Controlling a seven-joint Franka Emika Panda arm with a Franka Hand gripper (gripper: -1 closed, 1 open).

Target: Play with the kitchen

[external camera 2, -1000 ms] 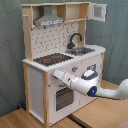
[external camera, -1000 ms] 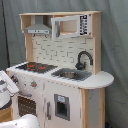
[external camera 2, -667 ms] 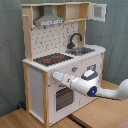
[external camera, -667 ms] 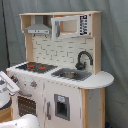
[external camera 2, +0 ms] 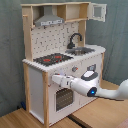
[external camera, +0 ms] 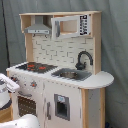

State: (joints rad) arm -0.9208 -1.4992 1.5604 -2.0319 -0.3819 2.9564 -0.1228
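Note:
The kitchen (external camera: 60, 70) is a white and light-wood toy with a black-red stovetop (external camera: 35, 66), a grey hood (external camera: 37, 27), a black faucet (external camera: 83, 58) and a sink (external camera: 70, 75). In the second exterior view the kitchen (external camera 2: 35, 85) faces the arm, which reaches in from the lower right. My gripper (external camera 2: 54, 80) is level with the knob panel, just above the oven door (external camera 2: 62, 99), near the front left corner post. In the first exterior view only a white part of the arm (external camera: 7, 85) shows at the left edge, beside the knobs (external camera: 33, 84).
A grey curtain (external camera 2: 10, 50) hangs behind the kitchen. Wooden boards (external camera 2: 20, 119) lie under it. The upper cupboard door (external camera 2: 98, 11) stands open at the second exterior view's top right. The round counter end (external camera: 102, 79) juts out on the first exterior view's right.
The gripper has stayed where it was by the knob panel. The kitchen has not moved.

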